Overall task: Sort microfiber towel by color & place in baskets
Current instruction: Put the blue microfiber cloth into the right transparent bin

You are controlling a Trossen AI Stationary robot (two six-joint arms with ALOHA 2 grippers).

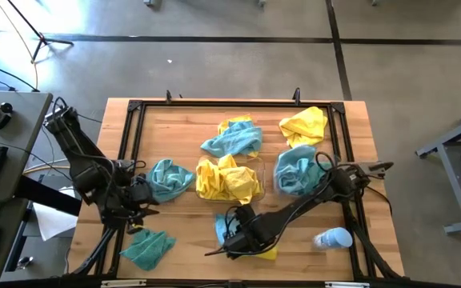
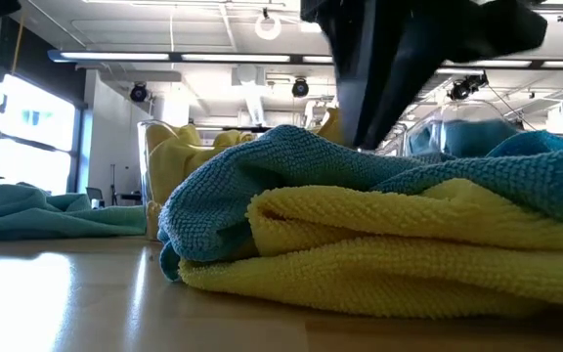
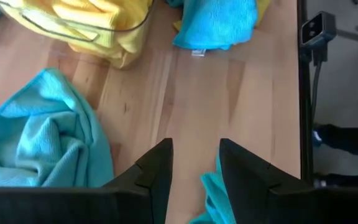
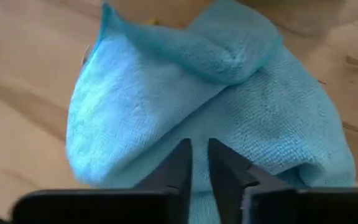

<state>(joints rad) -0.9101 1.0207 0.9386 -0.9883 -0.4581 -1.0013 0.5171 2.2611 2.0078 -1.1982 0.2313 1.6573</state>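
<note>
Nearest the front edge, the right gripper [image 1: 232, 240] hangs low over a teal towel [image 4: 204, 106] that lies on top of a yellow towel [image 2: 379, 259]. Its fingers [image 4: 180, 165] stand a narrow slit apart just above the teal cloth, gripping nothing. Off to the left, the left gripper [image 1: 140, 210] waits with its fingers [image 3: 157, 171] apart and empty, between a loose teal towel [image 1: 147, 248] at the front corner and a crumpled teal one [image 1: 170, 178] farther in. Near the front right corner lies a white and light-blue bottle [image 1: 332, 238].

Mid-table, one clear basket [image 3: 86, 28] holds a heap of yellow towels [image 1: 226, 180], and the other basket [image 1: 277, 186] to its right holds teal towels [image 1: 296, 170]. Farther back, a teal cloth [image 1: 232, 140] lies over a yellow one [image 1: 234, 124], and another yellow towel [image 1: 304, 124] sits loose near the back right corner.
</note>
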